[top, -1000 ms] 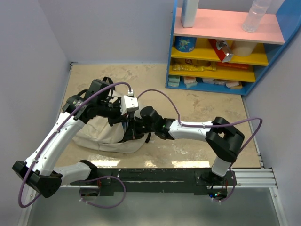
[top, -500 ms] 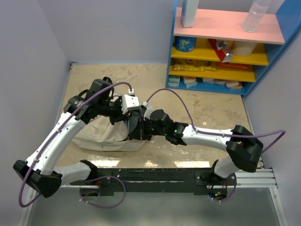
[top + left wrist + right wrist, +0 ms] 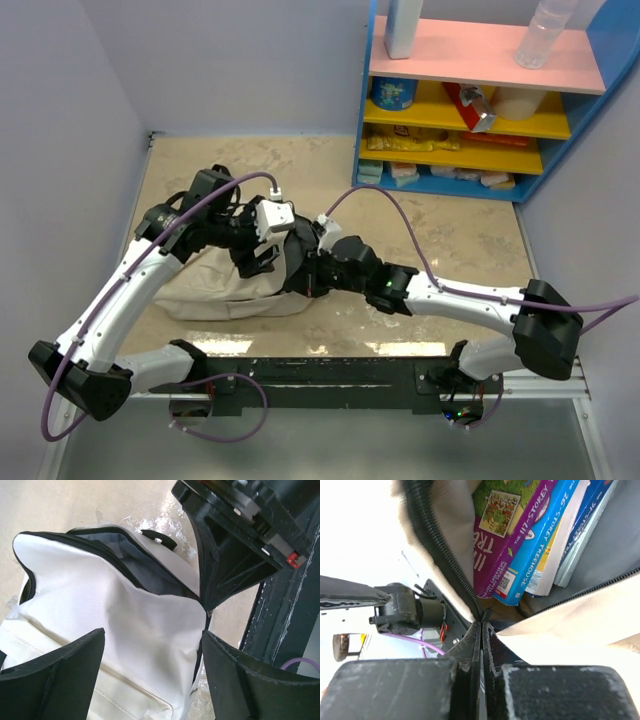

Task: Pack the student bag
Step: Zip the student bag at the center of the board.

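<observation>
The large soft beige fabric student bag (image 3: 215,292) with black zipper trim (image 3: 427,535) lies on its side on the left half of the sandy beige table (image 3: 430,225). It is near the black metal rail (image 3: 330,372) at the front edge, and its mouth points to the right.

The left gripper (image 3: 153,635) hangs just over the pale upper flap with its jaws spread wide, and it holds nothing. The flap shows between the two fingers.

The right gripper (image 3: 481,625) is fully closed. Its tips sit at the corner of the mouth, where the two zipper edges run together. Some fabric is pinched there.

The mouth gapes, and the grey lining (image 3: 620,535) shows inside. Against it lean a flat purple book (image 3: 512,530), a flat blue book (image 3: 547,535) and some thinner ones, with their lower edges toward the corner.

Beyond the bag, bare table surface runs up to the blue shelf unit with pink and yellow boards (image 3: 470,55) in the far right corner.
</observation>
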Motion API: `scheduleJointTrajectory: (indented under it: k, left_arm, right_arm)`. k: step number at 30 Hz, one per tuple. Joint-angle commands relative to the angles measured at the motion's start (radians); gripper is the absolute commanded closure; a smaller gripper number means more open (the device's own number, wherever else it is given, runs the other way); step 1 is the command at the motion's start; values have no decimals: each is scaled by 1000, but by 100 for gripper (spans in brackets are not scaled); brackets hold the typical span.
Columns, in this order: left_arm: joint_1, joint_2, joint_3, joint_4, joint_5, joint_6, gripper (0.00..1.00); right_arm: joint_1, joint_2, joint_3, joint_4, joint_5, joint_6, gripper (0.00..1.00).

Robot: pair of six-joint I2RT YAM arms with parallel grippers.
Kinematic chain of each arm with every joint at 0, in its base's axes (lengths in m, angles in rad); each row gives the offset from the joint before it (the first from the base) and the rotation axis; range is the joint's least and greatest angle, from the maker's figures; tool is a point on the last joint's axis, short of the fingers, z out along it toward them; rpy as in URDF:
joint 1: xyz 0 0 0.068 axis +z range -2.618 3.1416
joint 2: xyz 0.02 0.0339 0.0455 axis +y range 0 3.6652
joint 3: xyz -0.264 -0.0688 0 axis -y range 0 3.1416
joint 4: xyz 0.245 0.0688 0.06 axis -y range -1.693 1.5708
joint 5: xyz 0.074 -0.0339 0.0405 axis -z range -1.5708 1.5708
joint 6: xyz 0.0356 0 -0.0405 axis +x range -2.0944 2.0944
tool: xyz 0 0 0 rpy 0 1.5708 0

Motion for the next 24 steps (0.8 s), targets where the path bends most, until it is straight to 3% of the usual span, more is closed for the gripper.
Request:
scheduleJointTrajectory:
  k: [1,13,24]
  left_arm:
    - [6,-55,-20,-34,38,38,19]
    - [-8,-89,-280,31,171,122,54]
    - [-91,-44,-336,141,185,125,49]
  right_arm:
    - [24,-57,8,15,87,30,100]
    - [91,-161,-28,-50,298,140,100]
    - [93,-74,94,-91,321,126,100]
